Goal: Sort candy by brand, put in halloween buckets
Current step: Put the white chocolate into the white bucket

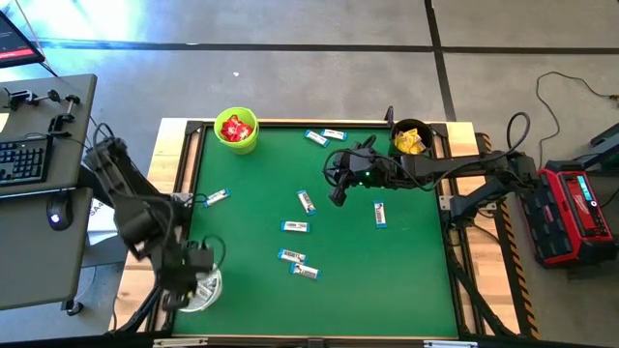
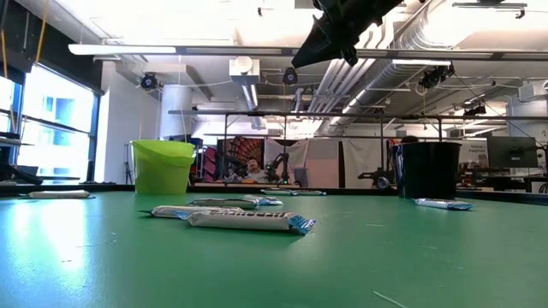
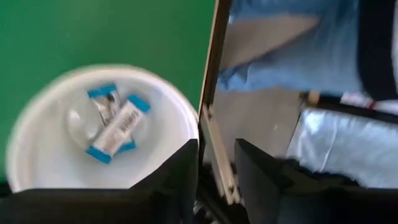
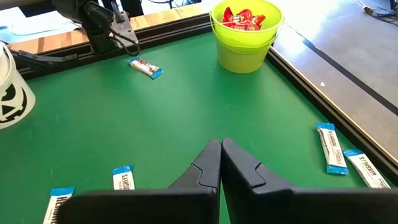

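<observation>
We see left end effector (image 1: 200,280) over white bucket (image 3: 180,124) at table (image 1: 387,280) corner, fingers apart, empty | two bars (image 3: 118,127) inside | right end effector (image 4: 221,155) pressed together mid-table | green bucket (image 1: 237,131): red packets; black bucket (image 1: 410,138): yellow | eight bars (image 1: 295,227) loose

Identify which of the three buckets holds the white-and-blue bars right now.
The white bucket at the table's near-left corner, under the left gripper: two bars lie in it. The green bucket holds red packets and the black bucket yellow ones.
</observation>
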Available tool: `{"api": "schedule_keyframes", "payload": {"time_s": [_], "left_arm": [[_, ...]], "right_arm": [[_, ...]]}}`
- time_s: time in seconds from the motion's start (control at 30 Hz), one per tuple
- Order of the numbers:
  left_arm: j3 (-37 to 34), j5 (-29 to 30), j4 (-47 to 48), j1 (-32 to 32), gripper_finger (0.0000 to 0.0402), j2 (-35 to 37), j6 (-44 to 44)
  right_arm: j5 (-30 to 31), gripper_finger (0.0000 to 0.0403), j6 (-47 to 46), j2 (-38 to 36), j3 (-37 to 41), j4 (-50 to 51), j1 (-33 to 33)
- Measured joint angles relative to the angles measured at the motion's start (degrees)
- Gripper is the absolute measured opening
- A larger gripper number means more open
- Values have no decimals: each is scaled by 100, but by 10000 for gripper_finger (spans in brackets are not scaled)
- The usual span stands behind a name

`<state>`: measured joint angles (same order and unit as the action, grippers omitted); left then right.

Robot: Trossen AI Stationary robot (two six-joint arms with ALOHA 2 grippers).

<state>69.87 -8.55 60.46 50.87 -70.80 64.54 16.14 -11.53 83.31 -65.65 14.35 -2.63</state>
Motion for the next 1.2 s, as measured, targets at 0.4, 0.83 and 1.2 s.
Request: {"api": "schedule_keyframes", "payload": {"time_s": [0.4, 0.83, 1.2], "left_arm": [[0, 639, 440, -2100, 41, 552, -1427], [0, 950, -210, -4352, 7, -462, -4972], [-438, 207, -2328, -5871, 0, -1239, -6342]], "right_arm": [[-2, 0, -39, 0, 0, 87, 0], [363, 0, -560, -65, 0, 214, 42], [773, 0, -1349, -794, 525, 1469, 158]]}}
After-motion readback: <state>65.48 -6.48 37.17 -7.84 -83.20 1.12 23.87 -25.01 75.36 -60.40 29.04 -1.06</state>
